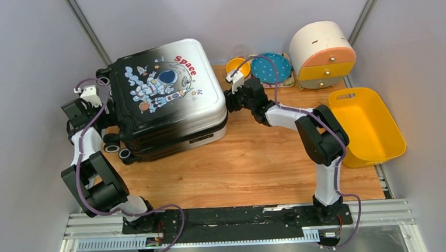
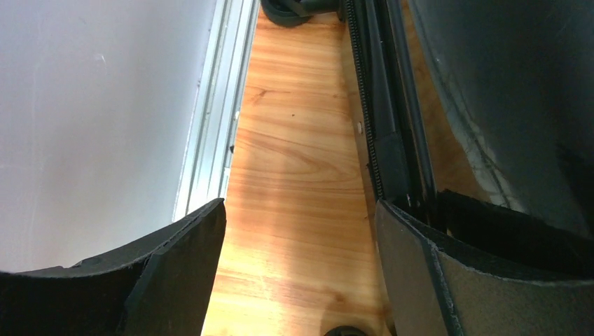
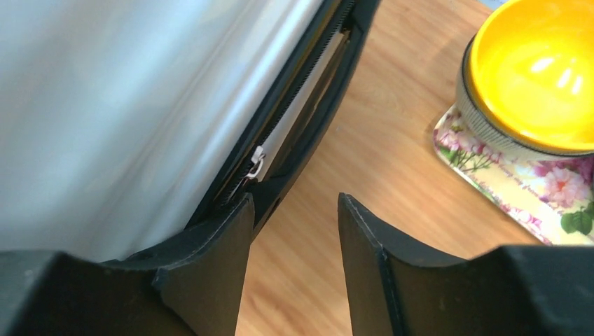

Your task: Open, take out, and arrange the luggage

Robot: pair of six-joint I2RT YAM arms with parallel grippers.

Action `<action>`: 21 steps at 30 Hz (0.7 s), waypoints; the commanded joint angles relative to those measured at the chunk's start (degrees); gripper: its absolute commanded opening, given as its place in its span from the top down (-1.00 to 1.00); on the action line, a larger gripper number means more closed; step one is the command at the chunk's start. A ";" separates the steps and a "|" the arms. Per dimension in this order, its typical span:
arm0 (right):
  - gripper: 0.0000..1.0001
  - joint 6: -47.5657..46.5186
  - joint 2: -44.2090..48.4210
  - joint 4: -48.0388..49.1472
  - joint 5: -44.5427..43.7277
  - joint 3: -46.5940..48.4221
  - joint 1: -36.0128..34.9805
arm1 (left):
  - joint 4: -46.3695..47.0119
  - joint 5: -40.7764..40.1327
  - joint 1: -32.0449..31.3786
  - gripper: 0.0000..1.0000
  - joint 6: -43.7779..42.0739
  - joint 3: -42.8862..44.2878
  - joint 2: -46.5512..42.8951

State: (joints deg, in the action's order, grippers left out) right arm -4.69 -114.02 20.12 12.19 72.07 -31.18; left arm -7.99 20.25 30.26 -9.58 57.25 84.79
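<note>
The silver-white luggage [image 1: 166, 94] with the astronaut and red "Space" print lies flat at the back left of the wooden table, lid closed. My left gripper [image 1: 104, 113] is open and empty at its left side near the black wheels; the left wrist view shows its black zipper trim [image 2: 392, 133] beside the right finger. My right gripper [image 1: 229, 102] is open and empty at the luggage's right edge. In the right wrist view a silver zipper pull [image 3: 255, 164] hangs on the black seam just above my left finger [image 3: 210, 259].
A yellow bowl [image 1: 237, 66] on a floral tray [image 3: 504, 178] and a teal disc [image 1: 271, 68] sit behind the right gripper. A round cream-and-orange drawer box [image 1: 322, 54] stands at the back right. A yellow plastic bin [image 1: 364, 126] lies at the right edge.
</note>
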 commanded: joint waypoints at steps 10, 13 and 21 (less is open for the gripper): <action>-0.08 -1.02 4.06 -7.11 18.40 -2.02 -11.10 | -11.26 -6.88 -6.27 -0.80 -5.26 24.91 3.98; -0.08 -0.68 4.15 -6.85 18.58 -2.02 -11.53 | -10.38 -11.37 -6.27 -0.81 -7.89 26.59 -1.01; -0.09 -0.06 4.59 -3.60 20.33 -2.38 -14.08 | -15.48 3.02 -6.27 -0.82 -6.24 22.30 -9.81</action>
State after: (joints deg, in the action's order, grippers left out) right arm -6.87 -109.65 13.15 24.73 68.58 -42.11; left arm -19.25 13.93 23.57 -16.21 81.80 78.83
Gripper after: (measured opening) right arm 0.539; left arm 0.912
